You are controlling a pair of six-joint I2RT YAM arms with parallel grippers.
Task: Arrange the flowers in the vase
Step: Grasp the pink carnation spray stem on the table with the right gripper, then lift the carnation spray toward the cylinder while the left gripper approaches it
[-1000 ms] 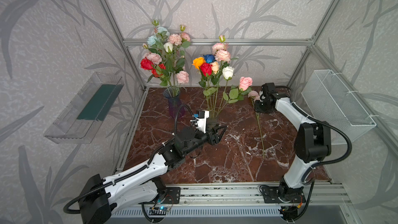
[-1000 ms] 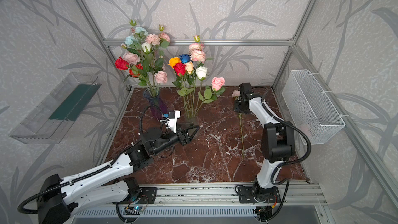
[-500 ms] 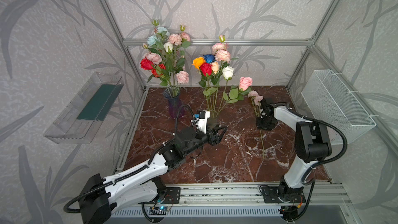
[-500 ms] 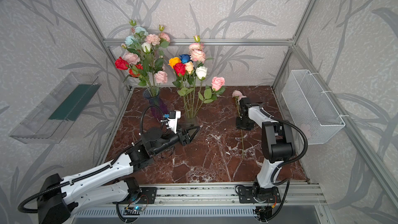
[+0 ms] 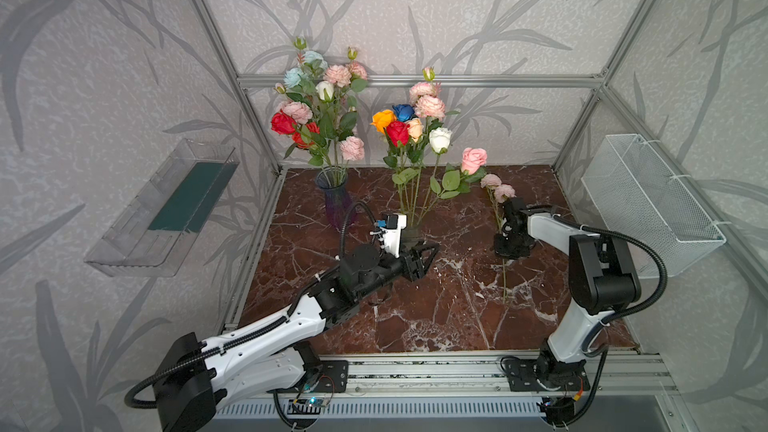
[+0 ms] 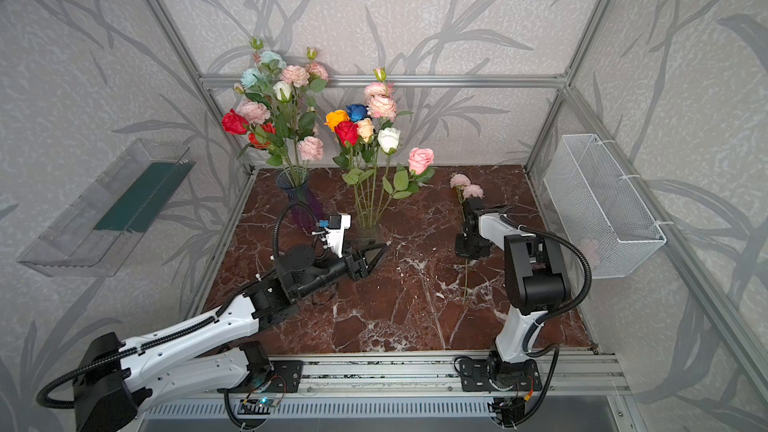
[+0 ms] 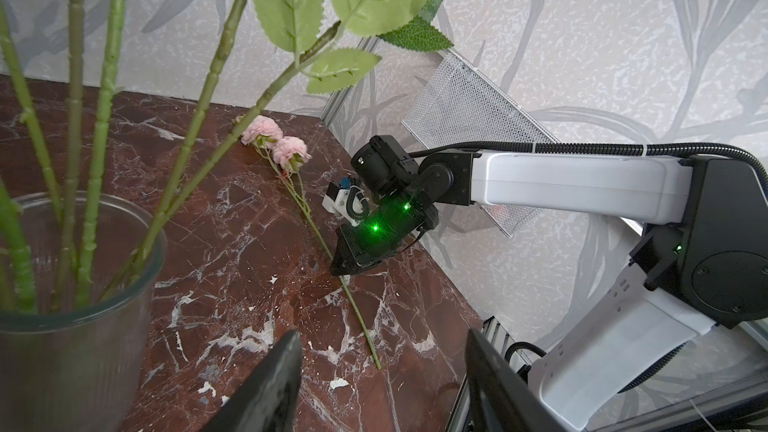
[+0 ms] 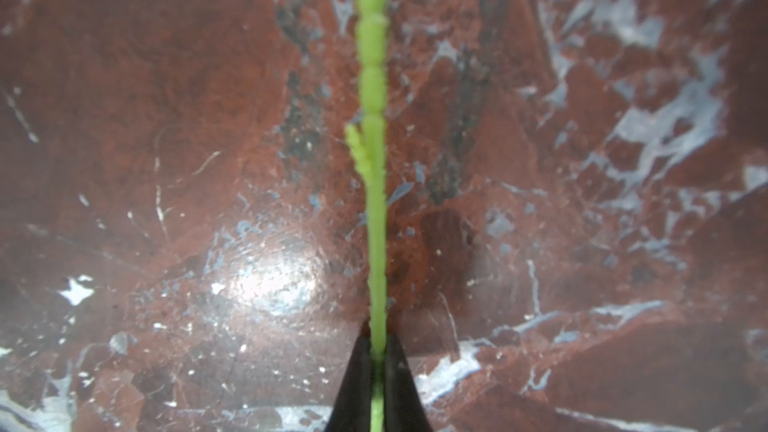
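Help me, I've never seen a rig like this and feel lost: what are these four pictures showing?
A robot's left arm and right arm stand at a marble table. Two pictures look down from above; the other two come from a camera on each wrist. A purple vase and a clear vase hold flowers. One pink flower lies on the table, and the right hand is shut on its stem. The left hand is open and empty near the clear vase.

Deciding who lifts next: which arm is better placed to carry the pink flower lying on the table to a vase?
Right. The right tool is shut on the stem of the pink flower; the left tool stands open and empty beside the clear vase, away from that flower.
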